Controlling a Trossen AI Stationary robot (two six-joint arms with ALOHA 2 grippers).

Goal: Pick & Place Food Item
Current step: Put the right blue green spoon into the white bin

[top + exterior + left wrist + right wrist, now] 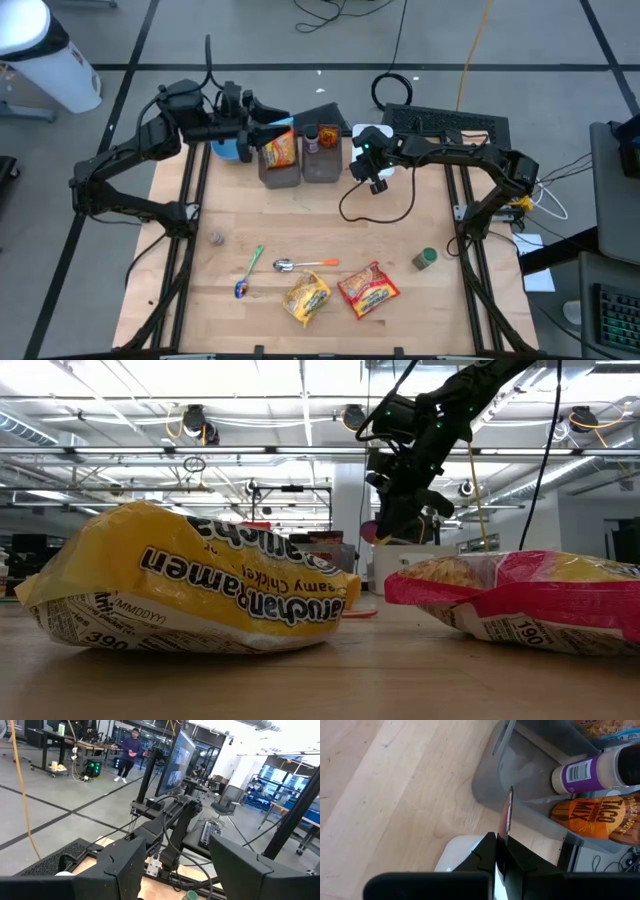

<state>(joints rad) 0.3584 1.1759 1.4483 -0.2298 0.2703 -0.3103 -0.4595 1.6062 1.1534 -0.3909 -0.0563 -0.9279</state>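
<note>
**Right hand pinches a thin packet beside the grey bins**

At the near edge of the bench (400,240), about 6 o'clock in the high view, lie two ramen packs side by side: a yellow ramen pack (306,297) and a red ramen pack (368,288), close together but not clearly touching. Just behind them, toward the middle, a spoon with an orange handle (303,264) lies flat, and a green-handled utensil (248,271) lies at its 9 o'clock side. A small green-lidded jar (425,259) stands at about 4 o'clock, well apart from the packs.

Farther back, at 12 o'clock, stand two grey bins (300,165) next to each other. The left one holds an orange pack (280,150) with a light blue end. In the right wrist view, the bins hold a bottle with a purple label (592,769) and an orange taco mix pouch (600,817).

The right hand (377,177) hangs just at the 3 o'clock side of the bins, above the bench. Its fingers are pressed together on a thin flat packet (508,815), seen edge-on, which sticks out from the fingertips toward the nearest bin wall.

The left hand (258,125) is at the 10 o'clock side of the bins, fingers apart and holding nothing, with a blue object (226,149) beneath it.
</note>
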